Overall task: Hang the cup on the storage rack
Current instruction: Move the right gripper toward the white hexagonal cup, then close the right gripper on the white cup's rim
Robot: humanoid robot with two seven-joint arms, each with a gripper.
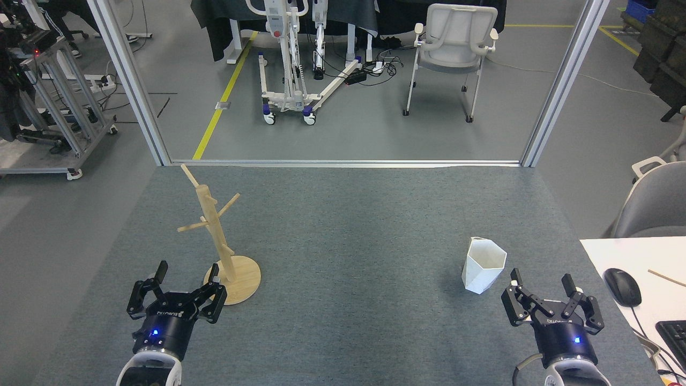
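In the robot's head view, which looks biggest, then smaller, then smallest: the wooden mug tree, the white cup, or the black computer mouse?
1. Wooden mug tree, tallest by far.
2. White cup.
3. Black computer mouse, smallest.

All three sit at a similar distance from the camera, so the order looks trustworthy.

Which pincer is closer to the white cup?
The right pincer is closer, open just below and right of the cup. The left pincer, also open, sits far across the table by the wooden rack.
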